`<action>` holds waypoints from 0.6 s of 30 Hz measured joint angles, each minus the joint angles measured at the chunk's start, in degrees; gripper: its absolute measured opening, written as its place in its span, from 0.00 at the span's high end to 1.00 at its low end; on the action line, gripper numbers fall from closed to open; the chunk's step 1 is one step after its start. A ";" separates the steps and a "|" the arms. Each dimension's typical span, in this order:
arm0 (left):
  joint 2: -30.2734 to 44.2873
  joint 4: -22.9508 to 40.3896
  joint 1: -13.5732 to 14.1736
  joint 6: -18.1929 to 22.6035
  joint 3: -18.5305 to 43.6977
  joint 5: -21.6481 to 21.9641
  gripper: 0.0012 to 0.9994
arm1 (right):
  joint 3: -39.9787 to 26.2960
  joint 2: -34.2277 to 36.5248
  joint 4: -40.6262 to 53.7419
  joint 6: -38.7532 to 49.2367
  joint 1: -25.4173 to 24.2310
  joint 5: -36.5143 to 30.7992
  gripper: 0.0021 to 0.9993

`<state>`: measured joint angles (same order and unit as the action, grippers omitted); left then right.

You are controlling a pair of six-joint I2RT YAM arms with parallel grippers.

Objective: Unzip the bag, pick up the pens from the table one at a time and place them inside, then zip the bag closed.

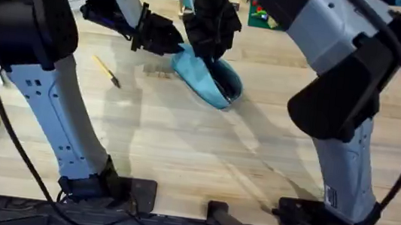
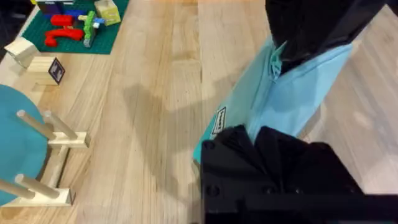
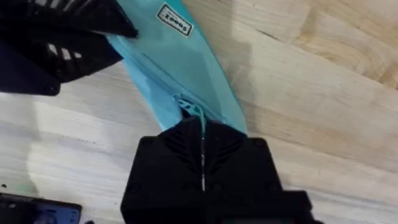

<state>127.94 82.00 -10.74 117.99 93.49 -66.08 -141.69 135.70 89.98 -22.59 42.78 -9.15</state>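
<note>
- Two pincers work the bag (image 1: 206,79) on the bench (image 1: 181,148), far of centre: the left pincer (image 1: 169,39) clamps its far-left end; the right pincer (image 3: 202,134) is closed on the zipper pull (image 3: 191,109).
- Technique, as judged: hold the anchored end taut and draw the pull straight along the zipper.
- Long axis: far-left to near-right.

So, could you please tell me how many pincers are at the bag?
2. The left pincer is at the labelled end of the bag; the right pincer is shut on the zipper pull.
</note>
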 joint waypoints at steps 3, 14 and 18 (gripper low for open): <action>-0.02 -0.04 0.00 0.00 0.00 0.00 0.96 | 0.19 -0.01 0.31 0.11 0.00 0.02 0.97; -0.01 -0.12 -0.06 0.00 0.00 0.02 0.96 | 2.06 -0.01 2.65 0.11 -0.08 0.38 0.97; 0.00 -0.11 -0.07 0.00 0.00 0.02 0.96 | 2.10 0.01 2.64 0.11 -0.39 0.37 0.97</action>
<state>127.94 81.89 -10.81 117.99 93.49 -66.06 -139.59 135.72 92.62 -22.48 42.40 -8.77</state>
